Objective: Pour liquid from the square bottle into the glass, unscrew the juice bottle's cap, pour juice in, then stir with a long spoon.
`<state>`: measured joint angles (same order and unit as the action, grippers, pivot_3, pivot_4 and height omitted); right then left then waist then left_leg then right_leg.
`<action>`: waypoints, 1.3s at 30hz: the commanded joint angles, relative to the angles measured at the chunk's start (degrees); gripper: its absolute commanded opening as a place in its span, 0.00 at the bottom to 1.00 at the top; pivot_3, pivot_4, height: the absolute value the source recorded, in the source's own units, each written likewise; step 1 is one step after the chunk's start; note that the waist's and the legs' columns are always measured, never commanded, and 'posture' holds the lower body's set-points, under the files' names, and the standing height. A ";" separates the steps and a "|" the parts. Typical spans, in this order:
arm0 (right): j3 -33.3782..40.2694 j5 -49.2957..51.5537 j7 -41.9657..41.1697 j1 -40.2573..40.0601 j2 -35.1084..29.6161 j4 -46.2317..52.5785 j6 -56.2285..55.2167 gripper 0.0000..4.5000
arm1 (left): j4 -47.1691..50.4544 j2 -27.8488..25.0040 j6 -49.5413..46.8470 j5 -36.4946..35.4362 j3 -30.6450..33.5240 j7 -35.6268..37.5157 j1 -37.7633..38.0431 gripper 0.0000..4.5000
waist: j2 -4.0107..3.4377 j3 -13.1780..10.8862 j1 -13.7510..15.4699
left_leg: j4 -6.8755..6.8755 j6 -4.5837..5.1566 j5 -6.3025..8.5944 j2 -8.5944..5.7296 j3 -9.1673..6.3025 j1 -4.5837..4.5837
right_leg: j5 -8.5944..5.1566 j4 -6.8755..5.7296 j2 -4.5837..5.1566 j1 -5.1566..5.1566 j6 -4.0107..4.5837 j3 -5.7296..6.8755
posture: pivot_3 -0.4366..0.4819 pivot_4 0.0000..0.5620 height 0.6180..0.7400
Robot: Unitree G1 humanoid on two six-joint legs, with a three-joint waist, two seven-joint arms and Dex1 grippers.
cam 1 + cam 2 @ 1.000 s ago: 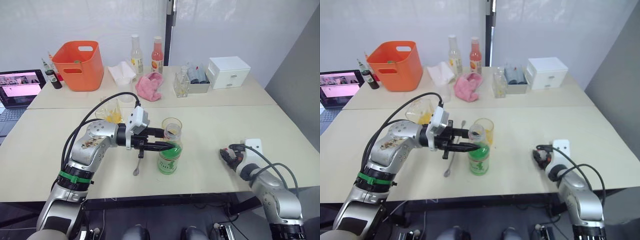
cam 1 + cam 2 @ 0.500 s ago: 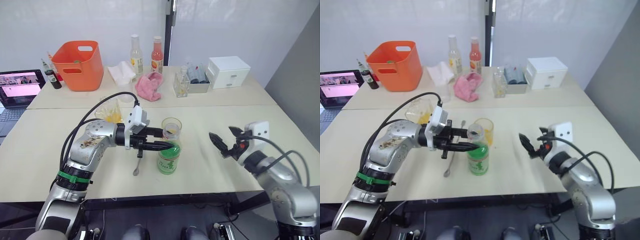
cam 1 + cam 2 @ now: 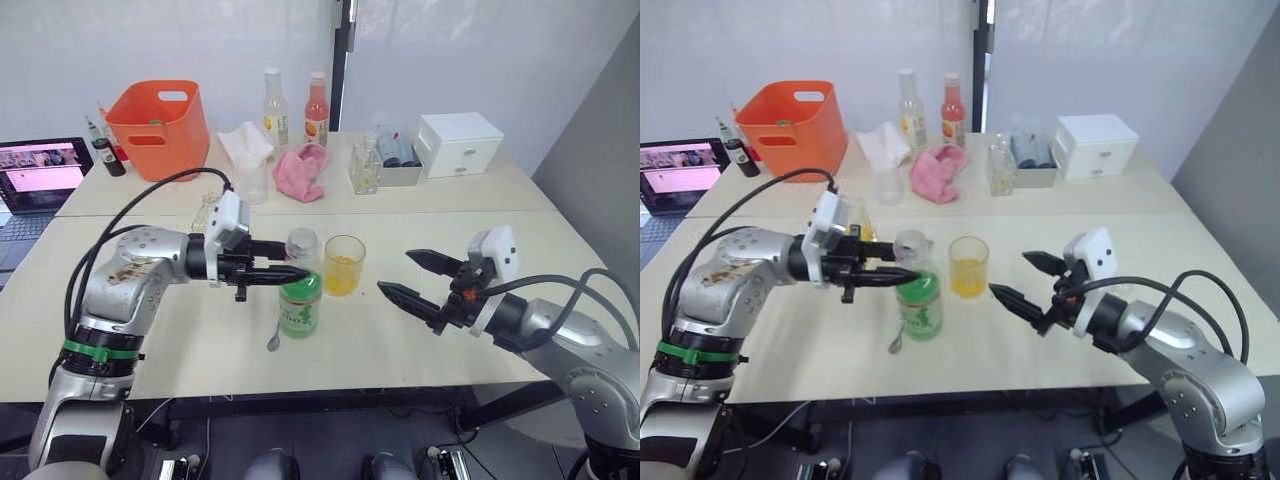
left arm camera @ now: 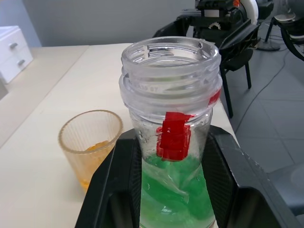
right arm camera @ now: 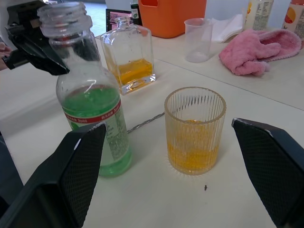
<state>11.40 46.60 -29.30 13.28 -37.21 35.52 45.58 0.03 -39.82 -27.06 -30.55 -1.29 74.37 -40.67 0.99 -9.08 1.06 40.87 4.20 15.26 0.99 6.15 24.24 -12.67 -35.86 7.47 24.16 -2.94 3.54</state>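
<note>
Left gripper [image 3: 283,273] closed on the juice bottle [image 3: 300,305], one black finger on each side of the bottle just under its neck. Bottle upright on the table [image 3: 200,345], toward the front edge and a bit left of the middle. Open at the top, no cap on it. Green juice [image 4: 173,187] in the lower part, up to about the fingers. A red strip on the neck.

Just beside the bottle, on the right, the glass [image 3: 344,264], upright, not touching it, with a little orange-yellow drink at the bottom.

Behind the bottle, farther from the front edge, the square bottle [image 5: 128,59], upright, some orange-yellow liquid low inside.

Flat on the table, the long spoon [image 3: 275,334], its small bowl toward the front edge, its stem running back behind the juice bottle.

Right gripper [image 3: 413,277] spread wide, holding nothing, up in the air over the right half of the table, tips toward the glass but well apart from it.

Far back, near the rear edge: an orange tub [image 3: 156,128] at the left, a pink cloth [image 3: 301,170], two tall slim bottles [image 3: 272,104], a white box with drawers [image 3: 458,143].
</note>
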 commanded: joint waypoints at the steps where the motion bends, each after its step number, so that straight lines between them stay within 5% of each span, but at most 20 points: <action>1: -0.16 -0.55 0.72 0.71 0.41 0.32 -1.03 0.99 | -1.55 -0.73 2.87 0.60 2.22 -0.08 -4.39 0.32 | 0.00 0.00 0.01 | 0.00 0.00 0.00 -0.01 0.00 0.00 | 0.00 0.00 0.00 0.00 -0.01 0.00 | 0.48 0.27 1.00; 14: -1.95 -1.33 2.36 1.88 0.74 0.49 -0.34 0.99 | -17.50 3.12 19.38 11.57 0.17 -1.32 -13.54 0.32 | 0.01 -0.01 -0.17 | -0.01 0.01 0.00 -0.10 0.03 0.04 | 0.01 0.03 0.00 0.01 -0.01 0.04 | 0.48 0.27 1.00; 26: -6.07 -2.99 8.08 6.03 2.72 0.64 2.57 0.99 | -41.09 12.82 51.99 24.48 -2.41 -10.20 -21.55 0.32 | 0.04 -0.03 -0.33 | 0.00 0.02 0.01 -0.12 0.05 0.09 | 0.02 0.06 0.00 0.05 -0.02 0.07 | 0.48 0.27 1.00; 39: -6.57 -2.11 11.04 6.85 5.28 2.92 3.60 0.99 | -64.66 16.20 78.88 42.31 -9.04 -28.45 -29.89 0.32 | 0.06 -0.03 -0.23 | 0.03 0.07 0.04 -0.13 0.03 0.17 | 0.04 0.10 0.00 0.06 -0.07 0.13 | 0.48 0.27 1.00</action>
<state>3.92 44.01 -18.69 19.31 -32.00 35.95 49.08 -65.08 -23.23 48.48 10.43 -10.44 50.20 -67.64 1.05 -9.11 0.82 40.90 4.28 15.30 0.86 6.19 24.43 -12.62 -35.75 7.48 24.23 -3.01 3.68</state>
